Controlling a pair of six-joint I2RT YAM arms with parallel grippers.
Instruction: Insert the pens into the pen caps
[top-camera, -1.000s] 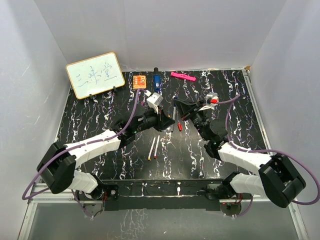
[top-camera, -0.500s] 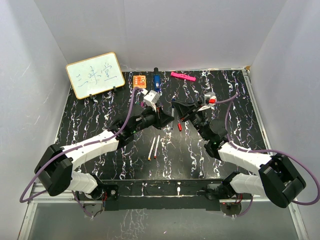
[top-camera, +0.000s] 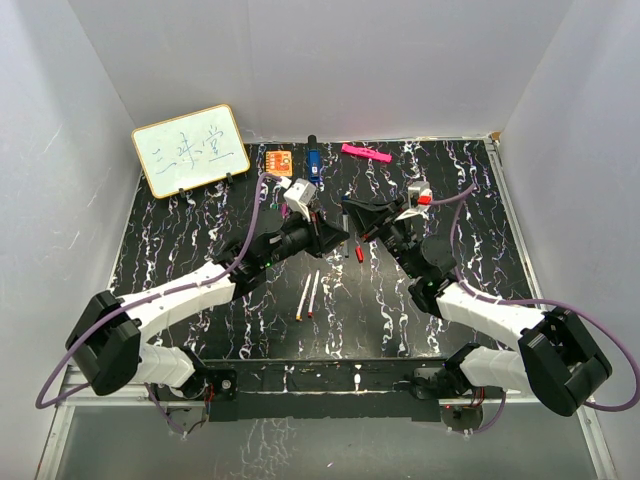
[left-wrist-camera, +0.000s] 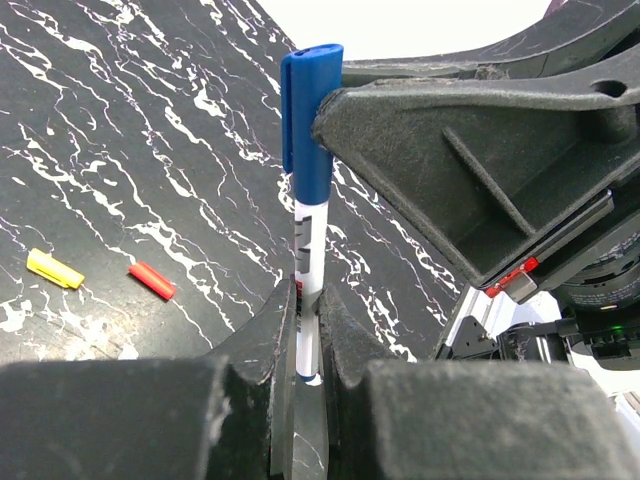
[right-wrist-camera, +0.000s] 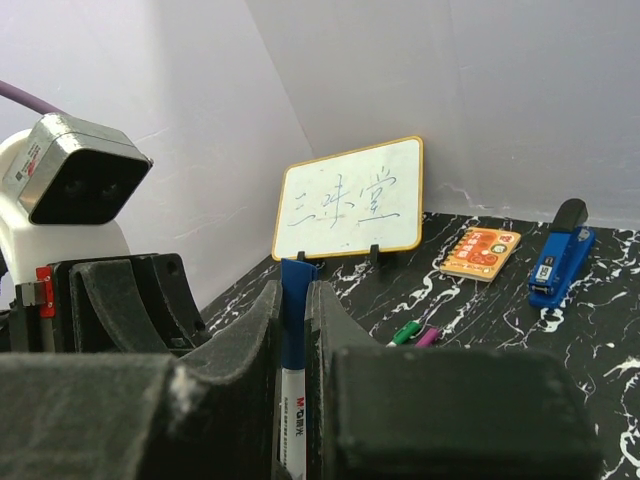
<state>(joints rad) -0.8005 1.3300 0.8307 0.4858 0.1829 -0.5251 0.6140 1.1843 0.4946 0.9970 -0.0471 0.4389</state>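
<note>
1. Whiteboard (top-camera: 190, 150): handwritten, propped at the far left of the black marbled table (top-camera: 180, 235).
2. Orange square pad (top-camera: 280, 161): flat at the far edge.
3. 2 loose pens (top-camera: 304, 296): white barrels, side by side on the table, on the near side of my grippers.
4. Blue stapler (top-camera: 313, 160): far edge, just right of the pad.
5. My left gripper (top-camera: 338, 237): fingers clamped tight on the white barrel of 1 pen (left-wrist-camera: 308, 250), held off the table.
6. Blue pen cap (left-wrist-camera: 310, 110): sits over that pen's upper end; I cannot tell whether it is fully seated.
7. My right gripper (top-camera: 351, 212): fingers pinched closed on the blue pen cap, tip to tip with my left gripper.
8. Red pen cap (top-camera: 359, 254): on the table below the grippers, with the yellow pen cap (left-wrist-camera: 55, 268) near it.
9. Green pen cap (right-wrist-camera: 405, 333) and purple pen cap (right-wrist-camera: 428, 337): lying together on the table.
10. Pink bar (top-camera: 366, 153): far edge.
</note>
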